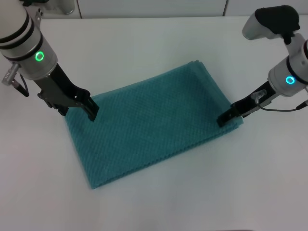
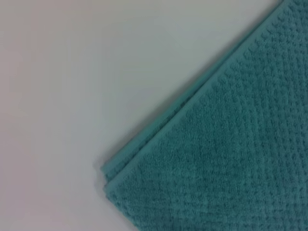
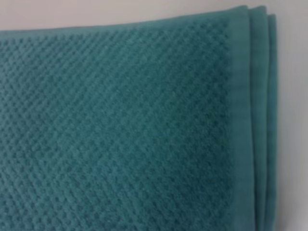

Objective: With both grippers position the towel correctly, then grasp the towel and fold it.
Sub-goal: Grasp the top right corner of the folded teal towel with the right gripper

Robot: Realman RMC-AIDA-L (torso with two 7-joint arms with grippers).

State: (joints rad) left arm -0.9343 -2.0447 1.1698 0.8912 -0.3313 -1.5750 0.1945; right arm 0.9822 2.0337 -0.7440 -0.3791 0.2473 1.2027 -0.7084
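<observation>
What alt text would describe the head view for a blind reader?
A teal-green rectangular waffle-weave towel lies folded on a white table. The left black gripper hovers above one corner and the right black gripper is low at the opposite corner.

We see the towel [image 1: 154, 120] lying flat on the counter [image 1: 144, 43], a teal-green rectangle with a waffle-dotted weave, folded into stacked layers and set at a slant. Its layered edges show at the corner in our left wrist view [image 2: 231, 159], and in our right wrist view [image 3: 125, 125] three hems lie stacked along one side.
</observation>
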